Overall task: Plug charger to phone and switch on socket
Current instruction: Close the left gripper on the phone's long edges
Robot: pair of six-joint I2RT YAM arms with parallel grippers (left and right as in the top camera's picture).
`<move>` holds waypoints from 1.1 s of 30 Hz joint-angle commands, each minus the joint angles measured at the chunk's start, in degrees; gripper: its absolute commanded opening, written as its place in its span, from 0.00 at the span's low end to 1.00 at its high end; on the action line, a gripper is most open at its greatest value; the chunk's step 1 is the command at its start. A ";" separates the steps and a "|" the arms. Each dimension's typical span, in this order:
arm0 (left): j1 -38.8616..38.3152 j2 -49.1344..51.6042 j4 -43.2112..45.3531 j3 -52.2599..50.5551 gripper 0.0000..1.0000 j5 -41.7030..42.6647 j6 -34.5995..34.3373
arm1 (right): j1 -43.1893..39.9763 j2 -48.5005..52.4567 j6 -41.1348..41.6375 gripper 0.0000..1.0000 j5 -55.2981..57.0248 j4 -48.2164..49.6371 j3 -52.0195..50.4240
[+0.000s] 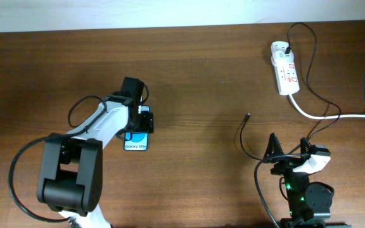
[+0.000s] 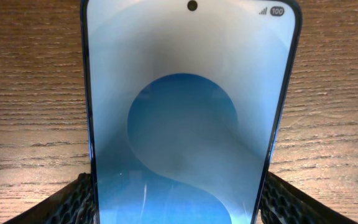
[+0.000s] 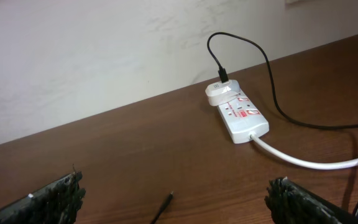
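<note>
The phone (image 1: 136,144) lies flat on the wooden table, blue screen up, and fills the left wrist view (image 2: 191,93). My left gripper (image 1: 146,123) is closed on its two long edges, one finger on each side (image 2: 179,202). The white socket (image 1: 284,69) lies at the far right, also in the right wrist view (image 3: 241,113), with the charger's plug (image 1: 280,47) in its far end. The black cable (image 1: 314,85) loops down to its connector tip (image 1: 248,116), loose on the table. My right gripper (image 1: 289,149) is open and empty, with the tip (image 3: 166,200) just ahead of its fingers (image 3: 176,186).
The socket's thick white cord (image 1: 334,115) runs right and up to the table's edge and crosses the right wrist view (image 3: 309,160). Black cable loops lie around the right arm's base (image 1: 258,177). A pale wall stands behind the table (image 3: 104,50).
</note>
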 commanded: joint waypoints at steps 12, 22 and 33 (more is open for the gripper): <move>-0.02 4.63 -1.38 -4.09 1.00 2.73 1.42 | 0.46 -0.50 0.11 0.98 0.50 -0.31 -0.31; 0.00 4.63 -1.36 -4.09 0.99 2.71 5.73 | 0.46 -0.50 0.11 0.98 0.48 -0.31 -0.31; 0.00 4.63 -1.11 -4.09 0.83 0.85 5.68 | 0.46 -0.50 0.11 0.98 0.50 -0.31 -0.31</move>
